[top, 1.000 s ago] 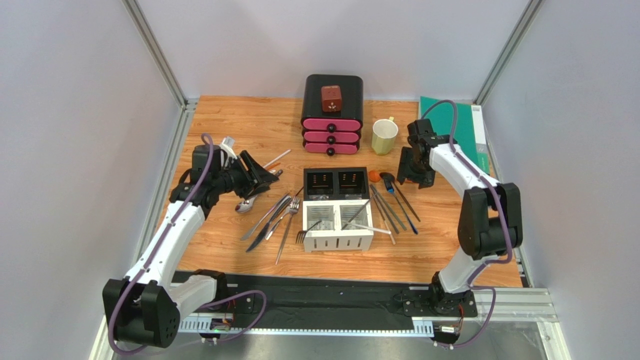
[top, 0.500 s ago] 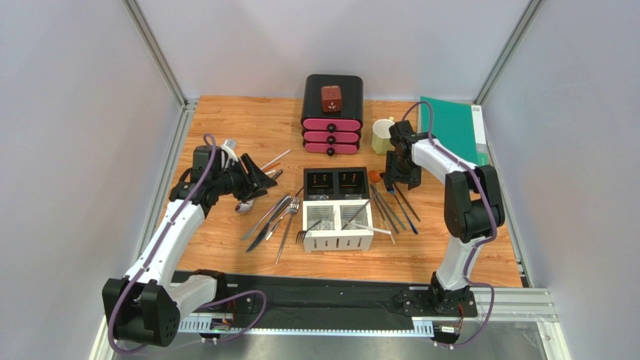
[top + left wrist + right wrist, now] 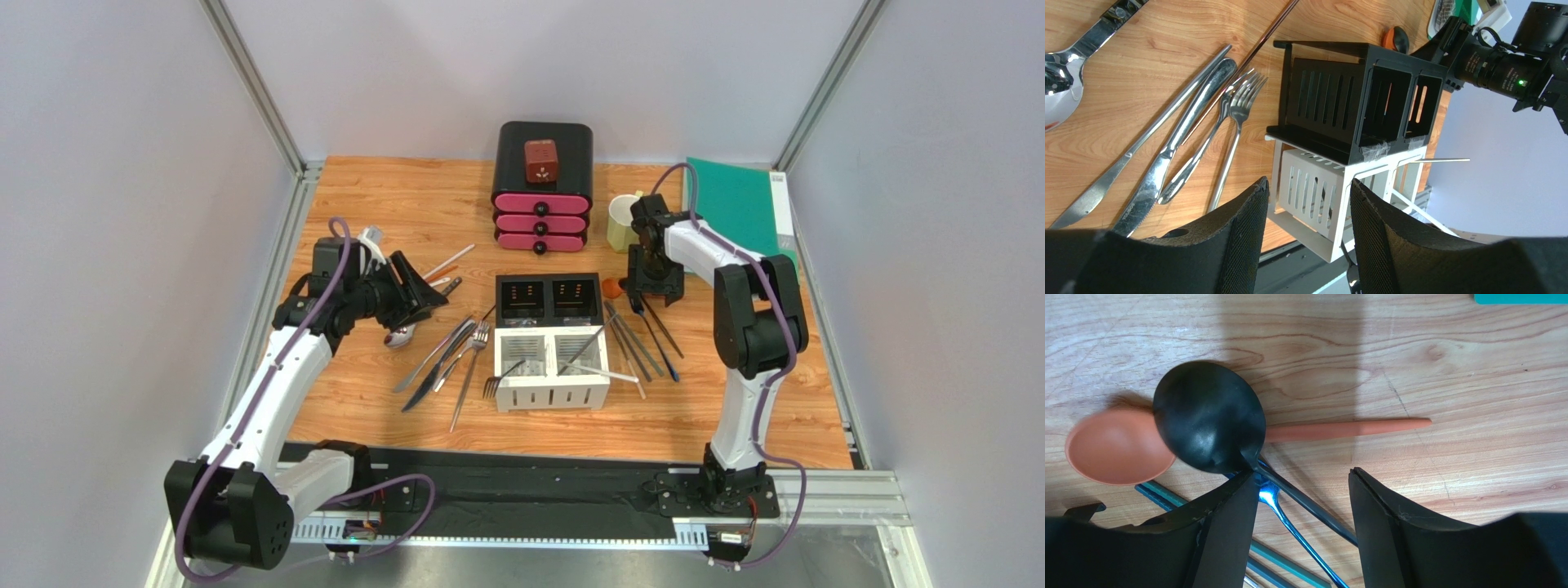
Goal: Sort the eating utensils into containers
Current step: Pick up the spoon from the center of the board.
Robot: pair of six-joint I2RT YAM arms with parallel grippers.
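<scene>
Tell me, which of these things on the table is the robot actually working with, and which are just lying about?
Part of the job:
slim silver metal forks, knives and spoons
dark thin chopsticks
orange plastic spoon
black plastic spoon
square black-and-white four-compartment caddy

Just lying about:
black-and-pink drawer box
small red-brown block on it
pale green mug
flat green mat

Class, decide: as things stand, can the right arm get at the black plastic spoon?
Probably yes: the open right gripper hangs above the black spoon, which lies atop the orange spoon, nothing covering it.
</scene>
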